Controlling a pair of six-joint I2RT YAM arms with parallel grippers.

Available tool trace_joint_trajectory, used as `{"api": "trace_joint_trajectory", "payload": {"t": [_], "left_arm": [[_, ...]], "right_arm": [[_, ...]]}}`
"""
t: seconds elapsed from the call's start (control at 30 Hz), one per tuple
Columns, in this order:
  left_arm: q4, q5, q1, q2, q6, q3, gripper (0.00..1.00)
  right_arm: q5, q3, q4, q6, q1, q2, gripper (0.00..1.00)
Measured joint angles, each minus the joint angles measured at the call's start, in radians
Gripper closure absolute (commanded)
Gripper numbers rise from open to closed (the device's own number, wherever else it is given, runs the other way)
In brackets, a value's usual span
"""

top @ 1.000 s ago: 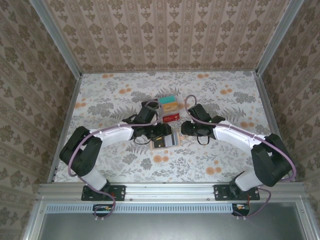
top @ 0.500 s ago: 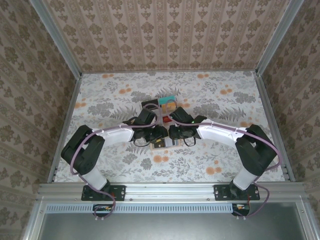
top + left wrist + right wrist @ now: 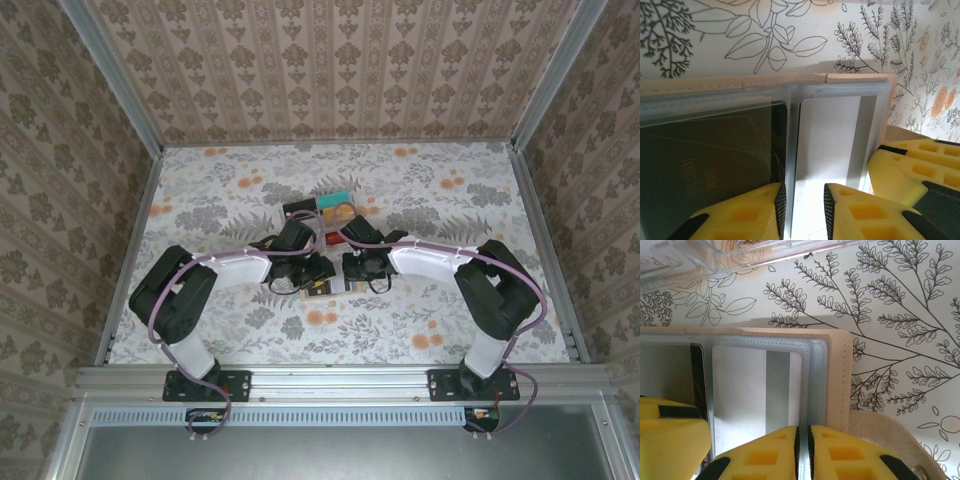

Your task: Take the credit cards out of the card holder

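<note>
We find the card holder [image 3: 328, 286] lying spread open at the middle of the worktop [image 3: 450, 200], with both arms bent in over it. Our right hand [image 3: 803, 437] is all but closed, its pads pinching the edge of a clear pocket beside the holder's tan border. Our left hand [image 3: 802, 195] stands a little open, a pocket seam rising in the gap between its fingers. A black card [image 3: 710, 160] sits inside the pocket left of that seam. Just behind the holder lies a clear tray [image 3: 321, 209] with teal and orange cards [image 3: 340, 205] in it.
</note>
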Motion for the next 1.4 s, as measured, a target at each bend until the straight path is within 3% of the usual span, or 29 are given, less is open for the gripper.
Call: {"api": "trace_joint_trajectory", "payload": {"t": [0.93,1.13,1.4], "left_arm": [[0.021,0.039,0.014,0.024,0.000,-0.003,0.74],[0.147,0.107,0.042,0.020,-0.023,-0.063,0.74],[0.180,0.115,0.046,0.014,-0.022,-0.084,0.78]], "right_arm": [[-0.103,0.005,0.042,0.016,-0.036,0.051,0.84],[-0.113,0.003,0.049,0.019,-0.043,0.053,0.84],[-0.117,0.003,0.050,0.019,-0.045,0.053,0.84]]}}
